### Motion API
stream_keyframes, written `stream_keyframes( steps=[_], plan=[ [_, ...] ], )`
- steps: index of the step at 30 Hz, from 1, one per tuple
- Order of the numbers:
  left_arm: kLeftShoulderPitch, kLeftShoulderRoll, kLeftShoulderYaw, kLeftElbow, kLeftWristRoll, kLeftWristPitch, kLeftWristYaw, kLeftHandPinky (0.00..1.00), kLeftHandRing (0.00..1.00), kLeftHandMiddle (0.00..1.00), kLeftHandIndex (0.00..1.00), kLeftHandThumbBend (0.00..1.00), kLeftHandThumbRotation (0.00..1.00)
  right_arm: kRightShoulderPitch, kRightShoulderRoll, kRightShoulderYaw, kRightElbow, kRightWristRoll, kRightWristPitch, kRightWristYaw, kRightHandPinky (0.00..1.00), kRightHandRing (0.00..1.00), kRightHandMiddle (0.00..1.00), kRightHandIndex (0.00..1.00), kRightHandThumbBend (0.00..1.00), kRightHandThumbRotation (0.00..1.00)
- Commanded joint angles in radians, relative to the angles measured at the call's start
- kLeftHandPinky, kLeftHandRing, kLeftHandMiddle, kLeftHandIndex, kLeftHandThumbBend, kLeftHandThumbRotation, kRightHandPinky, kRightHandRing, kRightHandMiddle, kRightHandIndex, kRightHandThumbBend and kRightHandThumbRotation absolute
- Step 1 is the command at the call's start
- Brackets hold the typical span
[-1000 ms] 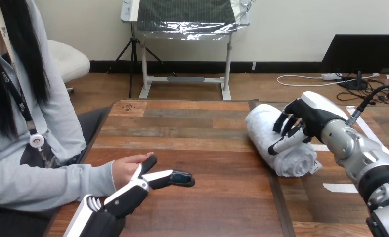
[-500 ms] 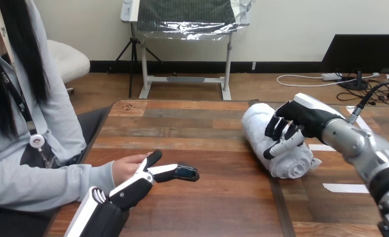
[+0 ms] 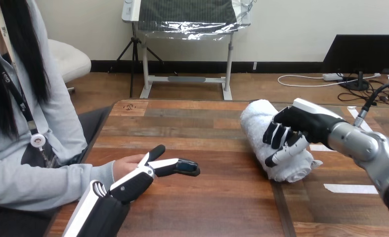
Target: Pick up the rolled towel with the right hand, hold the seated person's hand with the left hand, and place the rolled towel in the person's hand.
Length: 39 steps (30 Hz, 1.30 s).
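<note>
Grasp stage of a towel hand-over. The rolled towel [image 3: 256, 121] lies on the right half of the tabletop [image 3: 217, 197], nearer the far edge than the near one, with one end turned toward the near right corner. The right hand [image 3: 301, 126] reaches in from the right edge and sits on the roll's upper side. Its fingers [image 3: 276, 136] curl down over the cloth and the thumb is set against the near end. This is a grip on the towel, though whether the roll has left the wood cannot be told. By the left edge the person's hand [image 3: 125, 165] rests on the tabletop. The left hand [image 3: 138, 180] lies just beside and partly over it, fingers straight, pointing toward the tabletop's middle and wrapped round nothing; contact between the two cannot be judged. Likely faults from here: the soft roll may sag, unwind or slip out, since the grip takes only part of its girth near one end. A low carry may drag the free end across the tabletop. With the left hand unclosed, the person's hand has no support, so the towel could land short of the palm.
</note>
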Motion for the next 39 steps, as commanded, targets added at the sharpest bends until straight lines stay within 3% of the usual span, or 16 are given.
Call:
stream_keyframes(
  steps=[1, 15, 30, 39],
  plan=[
    [-0.060, -0.015, 0.006, 0.009, -0.009, 0.002, 0.011, 0.97, 0.77, 0.74, 0.74, 0.92, 0.58, 0.120, -0.038, 0.015, -0.082, 0.006, 0.007, 0.077, 0.34, 0.42, 0.53, 0.54, 0.76, 0.00],
    [-0.081, -0.003, 0.017, 0.016, -0.013, -0.008, 0.005, 0.98, 0.76, 0.73, 0.74, 0.93, 0.59, 0.303, -0.146, -0.018, -0.367, 0.071, 0.057, 0.235, 0.35, 0.44, 0.54, 0.56, 0.75, 0.00],
    [-0.093, 0.010, 0.024, 0.020, -0.029, -0.009, -0.001, 0.96, 0.74, 0.72, 0.74, 0.91, 0.59, 0.490, -0.236, -0.083, -0.618, 0.143, 0.082, 0.338, 0.39, 0.49, 0.57, 0.56, 0.73, 0.00],
    [-0.104, 0.014, 0.023, 0.016, -0.038, -0.002, -0.002, 0.96, 0.73, 0.71, 0.74, 0.91, 0.59, 0.575, -0.277, -0.113, -0.746, 0.160, 0.111, 0.371, 0.38, 0.47, 0.56, 0.57, 0.71, 0.00]
  ],
)
